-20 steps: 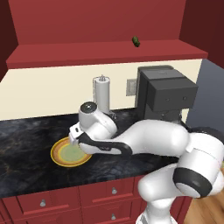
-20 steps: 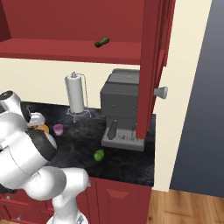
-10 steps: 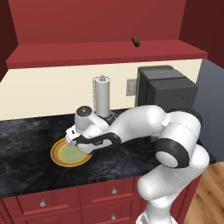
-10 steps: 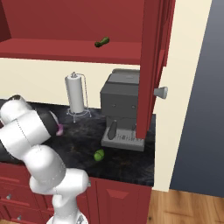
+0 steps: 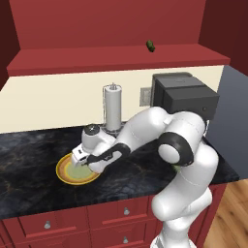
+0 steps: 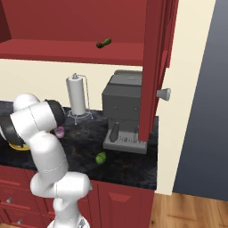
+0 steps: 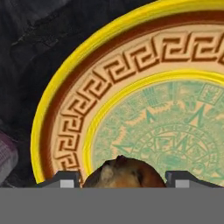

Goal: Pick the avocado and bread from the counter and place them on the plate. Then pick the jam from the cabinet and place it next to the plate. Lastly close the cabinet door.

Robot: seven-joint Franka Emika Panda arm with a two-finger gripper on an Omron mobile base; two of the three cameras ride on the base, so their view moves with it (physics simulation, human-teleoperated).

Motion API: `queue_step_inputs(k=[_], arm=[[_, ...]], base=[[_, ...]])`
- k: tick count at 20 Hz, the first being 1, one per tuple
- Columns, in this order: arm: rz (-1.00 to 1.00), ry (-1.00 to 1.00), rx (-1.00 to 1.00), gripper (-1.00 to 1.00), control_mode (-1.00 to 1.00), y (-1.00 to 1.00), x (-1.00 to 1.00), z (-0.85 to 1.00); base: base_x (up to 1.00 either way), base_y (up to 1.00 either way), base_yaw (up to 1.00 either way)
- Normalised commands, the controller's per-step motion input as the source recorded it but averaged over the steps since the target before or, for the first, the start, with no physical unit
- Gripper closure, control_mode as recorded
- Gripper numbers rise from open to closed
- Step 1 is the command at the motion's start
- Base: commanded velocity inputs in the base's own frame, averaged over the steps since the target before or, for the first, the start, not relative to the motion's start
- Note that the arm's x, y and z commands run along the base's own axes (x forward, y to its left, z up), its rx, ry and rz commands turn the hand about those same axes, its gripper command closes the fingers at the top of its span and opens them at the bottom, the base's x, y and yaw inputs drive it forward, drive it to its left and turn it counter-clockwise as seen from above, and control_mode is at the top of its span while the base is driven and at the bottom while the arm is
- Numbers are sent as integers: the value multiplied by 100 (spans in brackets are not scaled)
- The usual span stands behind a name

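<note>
Bread (image 7: 122, 173) sitting between fingers (image 7: 61, 179), gripper (image 5: 83, 162) squeezing it, hanging just over plate (image 5: 63, 174) middle. Arm doing bread step now. Next: fingers letting go so bread drops on plate. Avocado (image 6: 101, 157) waiting on counter (image 6: 129, 162) near coffee machine (image 6: 124, 111). Jam (image 6: 59, 131) sitting on cabinet shelf.

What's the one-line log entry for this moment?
step: placing bread | gripper: shut on bread, over plate | avocado: on counter | cabinet: open
</note>
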Motion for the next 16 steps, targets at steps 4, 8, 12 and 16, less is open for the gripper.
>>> queue_step_inputs(k=[4, 8, 12, 16], arm=[[7, 0, 0, 100, -100, 16, 12, -29], [7, 0, 0, -100, -100, 18, 27, -25], [4, 0, 0, -100, -100, 1, 15, -7], [2, 0, 0, -100, -100, 0, 6, 0]], base=[[0, 0, 0], [0, 0, 0], [0, 0, 0], [0, 0, 0]])
